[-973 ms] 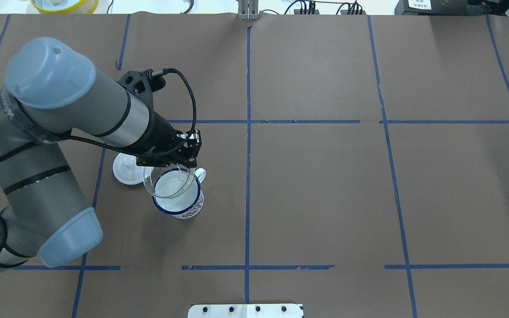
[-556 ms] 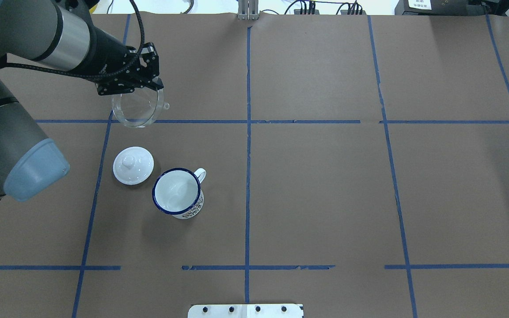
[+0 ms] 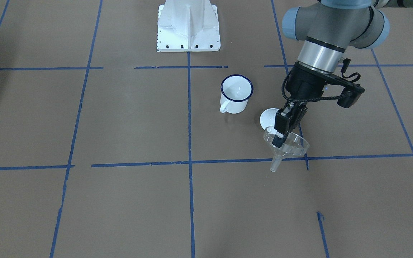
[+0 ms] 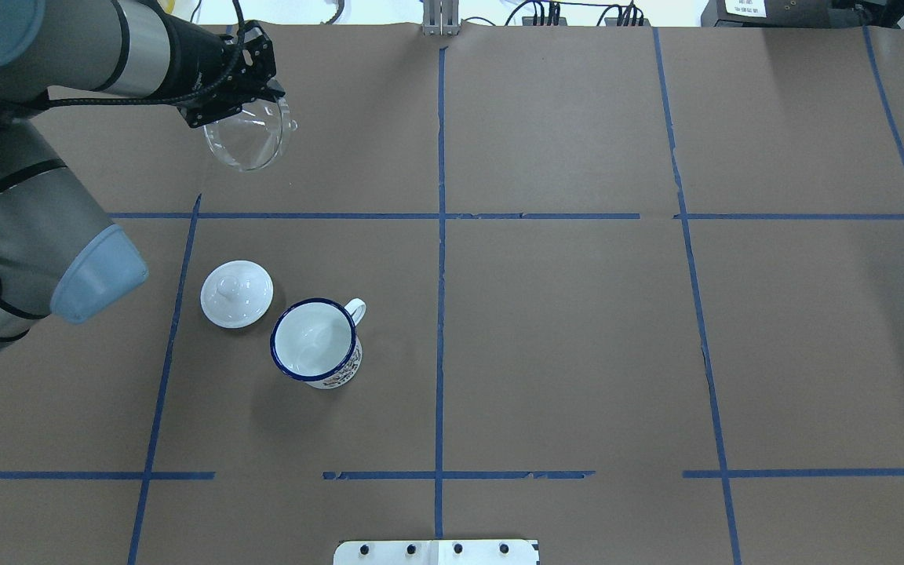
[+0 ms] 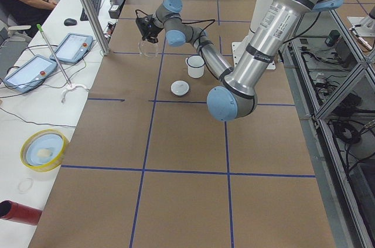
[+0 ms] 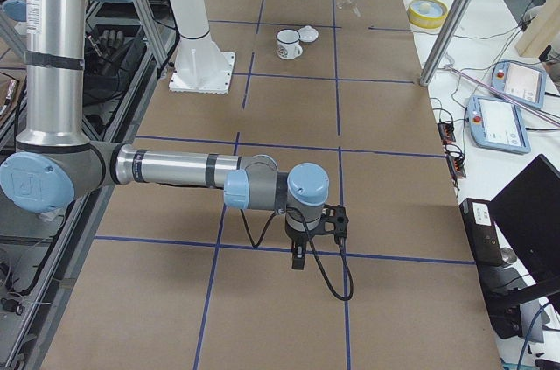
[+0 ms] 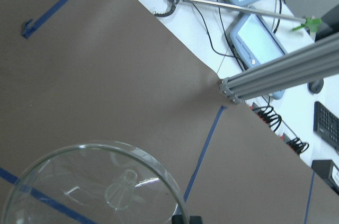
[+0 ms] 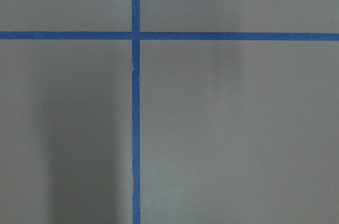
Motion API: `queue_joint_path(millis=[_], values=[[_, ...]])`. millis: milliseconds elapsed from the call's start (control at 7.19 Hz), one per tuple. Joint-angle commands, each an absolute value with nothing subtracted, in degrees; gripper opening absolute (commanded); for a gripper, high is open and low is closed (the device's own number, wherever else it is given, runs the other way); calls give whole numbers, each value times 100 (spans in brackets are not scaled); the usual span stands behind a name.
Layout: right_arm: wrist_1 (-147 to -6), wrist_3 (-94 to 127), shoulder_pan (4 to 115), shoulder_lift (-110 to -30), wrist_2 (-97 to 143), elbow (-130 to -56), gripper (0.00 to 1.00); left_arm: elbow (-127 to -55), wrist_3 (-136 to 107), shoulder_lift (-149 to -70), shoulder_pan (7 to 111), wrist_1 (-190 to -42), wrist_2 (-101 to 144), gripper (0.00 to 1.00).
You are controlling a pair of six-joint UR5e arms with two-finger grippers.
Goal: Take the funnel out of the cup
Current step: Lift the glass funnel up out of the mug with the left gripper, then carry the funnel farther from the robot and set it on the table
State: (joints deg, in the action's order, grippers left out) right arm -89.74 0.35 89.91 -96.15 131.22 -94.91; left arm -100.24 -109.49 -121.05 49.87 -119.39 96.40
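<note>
The clear funnel (image 4: 246, 141) hangs in the air over the far left part of the table, spout down (image 3: 275, 164). My left gripper (image 4: 262, 96) is shut on its rim, fingertips pinching it in the front-facing view (image 3: 280, 139). The funnel fills the bottom of the left wrist view (image 7: 95, 187). The white cup (image 4: 315, 343) with the dark blue rim stands upright and empty, well apart from the funnel (image 3: 236, 94). My right gripper (image 6: 297, 254) shows only in the exterior right view, low over the table; it is open.
A flat white lid with a knob (image 4: 236, 293) lies just left of the cup. The white robot base plate (image 3: 188, 27) sits at the robot's side of the table. Blue tape lines grid the brown table (image 4: 577, 353). Teach pendants lie beyond the far edge (image 7: 254, 36).
My left gripper lifted the funnel out of the cup and carried it away toward the far left of the table. The cup and lid stayed put.
</note>
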Motion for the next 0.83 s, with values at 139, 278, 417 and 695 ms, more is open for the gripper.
queue_joint_path(millis=[139, 278, 417, 695], values=[[-8974, 35, 8991, -9615, 13122, -9492, 100, -8882, -12836, -12103, 4294, -13188, 7542, 0], [-8974, 35, 8991, -9615, 13122, -9492, 100, -8503, -13067, -12094, 3750, -13610, 6601, 0], [-8974, 35, 8991, -9615, 13122, -9492, 100, -8403, -13069, -12094, 3614, -13666, 6496, 0], [-8974, 35, 8991, -9615, 13122, -9492, 100, -8105, -13095, -12120, 3437, -13632, 6355, 0]])
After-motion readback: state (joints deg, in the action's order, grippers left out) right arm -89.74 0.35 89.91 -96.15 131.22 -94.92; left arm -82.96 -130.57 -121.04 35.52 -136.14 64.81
